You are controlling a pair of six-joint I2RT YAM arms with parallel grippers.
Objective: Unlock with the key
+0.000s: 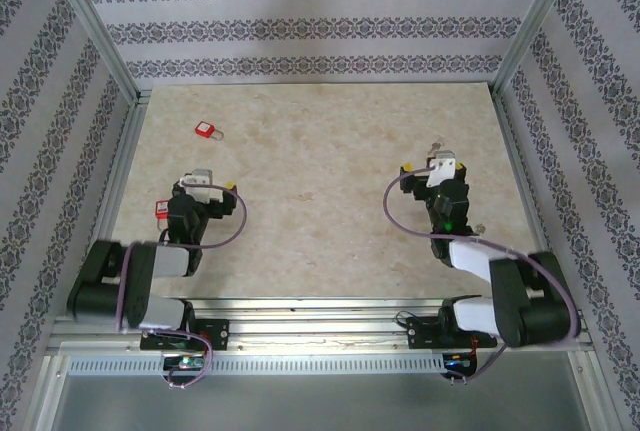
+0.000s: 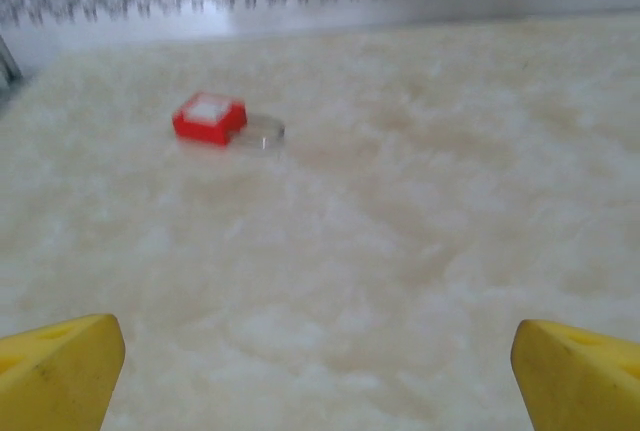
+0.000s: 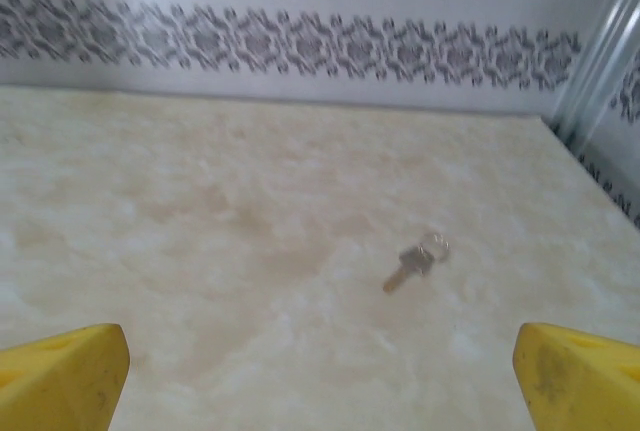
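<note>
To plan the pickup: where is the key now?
In the right wrist view, the key lies on the right side of the table, just ahead of the open right gripper, far from the red padlock.

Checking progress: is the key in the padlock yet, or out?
Out. The key lies on the right of the table; the red padlock lies apart on the left, toward the back.

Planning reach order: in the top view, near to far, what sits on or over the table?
Going out: left gripper → right gripper → small silver metal key → small red padlock with silver shackle → patterned back wall.
</note>
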